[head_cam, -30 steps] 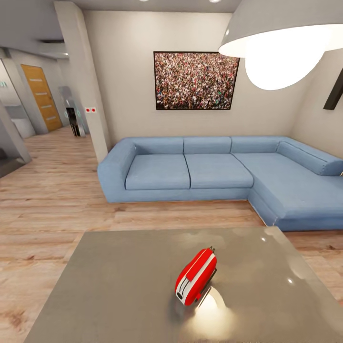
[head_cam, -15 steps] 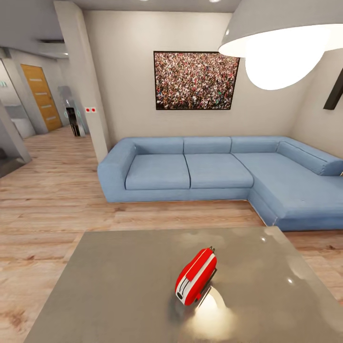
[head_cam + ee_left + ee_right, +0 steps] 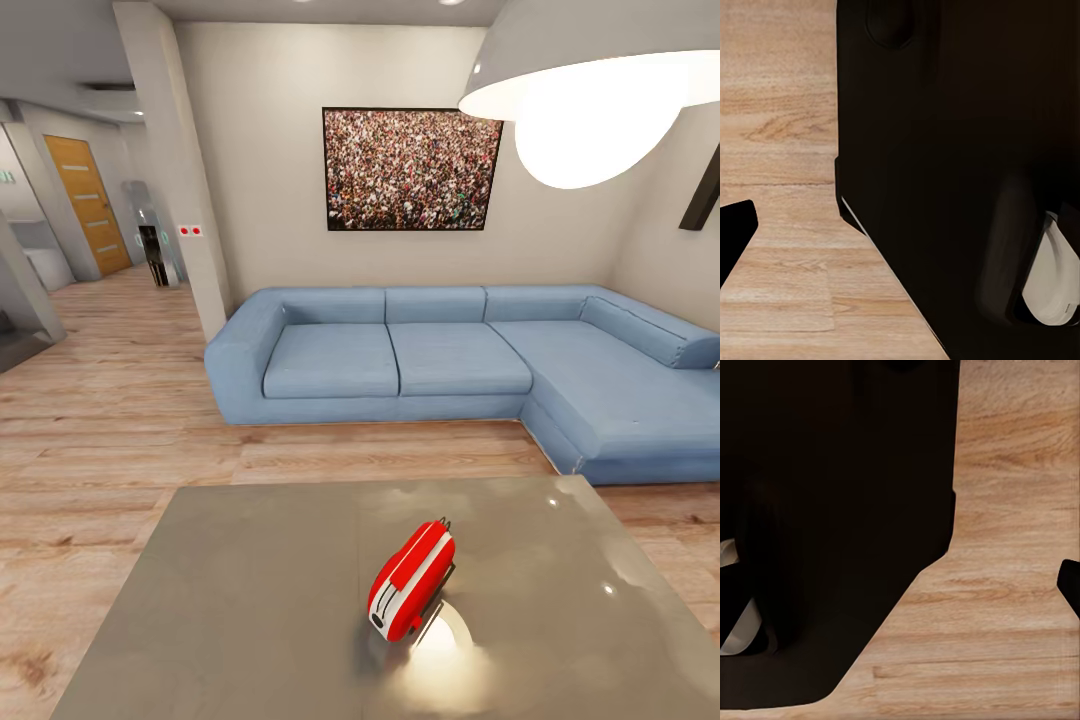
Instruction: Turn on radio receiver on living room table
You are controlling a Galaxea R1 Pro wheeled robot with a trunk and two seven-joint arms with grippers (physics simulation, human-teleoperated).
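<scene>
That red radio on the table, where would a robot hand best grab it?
Probably across the narrow body of the radio receiver, coming down from above. It stands on the table with its broad red sides facing left and right, and its thin wire handle looks too slight to grip.

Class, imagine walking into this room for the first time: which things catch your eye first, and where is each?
The small red radio receiver stands out on the glossy grey table in the foreground. Behind it, a blue L-shaped sofa lines the far wall under a crowd photo; a glowing pendant lamp hangs upper right.

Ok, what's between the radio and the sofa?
In the head view: bare tabletop beyond the radio, then open wood floor up to the sofa.
</scene>
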